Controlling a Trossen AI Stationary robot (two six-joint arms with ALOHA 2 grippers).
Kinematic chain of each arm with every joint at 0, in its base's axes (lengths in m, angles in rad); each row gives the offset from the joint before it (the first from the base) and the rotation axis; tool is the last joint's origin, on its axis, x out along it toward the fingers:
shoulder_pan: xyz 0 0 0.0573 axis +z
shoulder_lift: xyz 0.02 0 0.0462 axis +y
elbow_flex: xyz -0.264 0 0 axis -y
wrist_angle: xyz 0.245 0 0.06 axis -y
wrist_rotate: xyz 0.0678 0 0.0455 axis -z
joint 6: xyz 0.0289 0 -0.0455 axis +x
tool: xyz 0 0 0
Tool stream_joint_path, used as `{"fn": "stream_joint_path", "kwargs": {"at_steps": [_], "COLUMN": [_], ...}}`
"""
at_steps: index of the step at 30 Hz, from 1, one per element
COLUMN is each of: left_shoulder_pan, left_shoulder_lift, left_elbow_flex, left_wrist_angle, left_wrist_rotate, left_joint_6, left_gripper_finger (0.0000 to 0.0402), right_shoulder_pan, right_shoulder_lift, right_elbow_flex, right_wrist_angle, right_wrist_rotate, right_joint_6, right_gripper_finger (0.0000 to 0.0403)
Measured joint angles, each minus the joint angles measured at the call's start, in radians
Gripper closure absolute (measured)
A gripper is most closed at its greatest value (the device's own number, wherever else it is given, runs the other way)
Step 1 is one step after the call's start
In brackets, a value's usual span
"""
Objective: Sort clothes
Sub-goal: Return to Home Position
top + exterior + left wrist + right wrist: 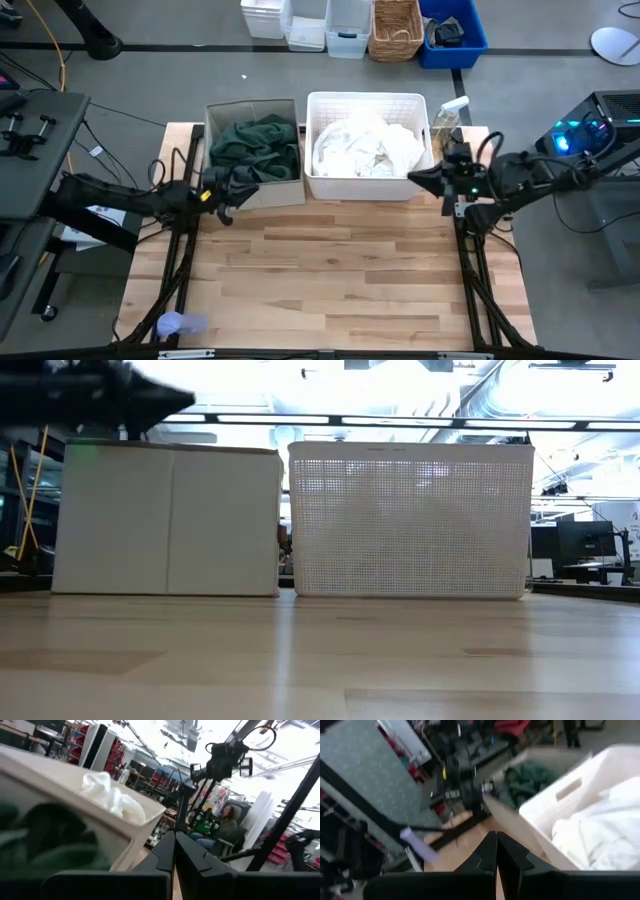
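High view shows the white pieces (365, 148) heaped in the white basket (366, 188) and the dark green piece (255, 148) in the beige box (272, 195). The left pincer (228, 205) is clenched on nothing at the box's front left corner. The right pincer (416, 178), also clenched and empty, is just beside the basket's right front corner.

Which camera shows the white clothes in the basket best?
The high view: it looks straight down into the white basket at the whole heap of white clothes. The right wrist view catches part, the left wrist view a tuft above the rim, the low view only the mesh wall.
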Motion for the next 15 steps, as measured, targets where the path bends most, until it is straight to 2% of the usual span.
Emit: {"fn": "stream_joint_path", "kwargs": {"at_steps": [4, 7, 15], "left_shoulder_pan": [-0.006, -0.006, -0.006], "left_shoulder_lift": [-0.116, -0.182, -0.256], "left_elbow_flex": [-0.115, -0.111, -0.116], "left_wrist_angle": [0.018, -0.078, -0.097], "left_wrist_rotate": [0.005, 0.014, 0.030], "left_joint_6": [-0.015, -0.011, -0.010], "left_gripper_finger": [0.0401, 0.0401, 0.0401], "right_shoulder_pan": [0.054, 0.080, 0.164], "right_shoulder_lift": [0.000, 0.001, -0.035], "right_elbow_flex": [0.032, 0.028, -0.126], "right_wrist_angle": [-0.033, -0.070, -0.026], "right_wrist_rotate": [0.124, 0.161, 0.216], "right_joint_6": [0.015, 0.062, 0.133], "right_gripper_finger": [0.0402, 0.0402, 0.0403]}}
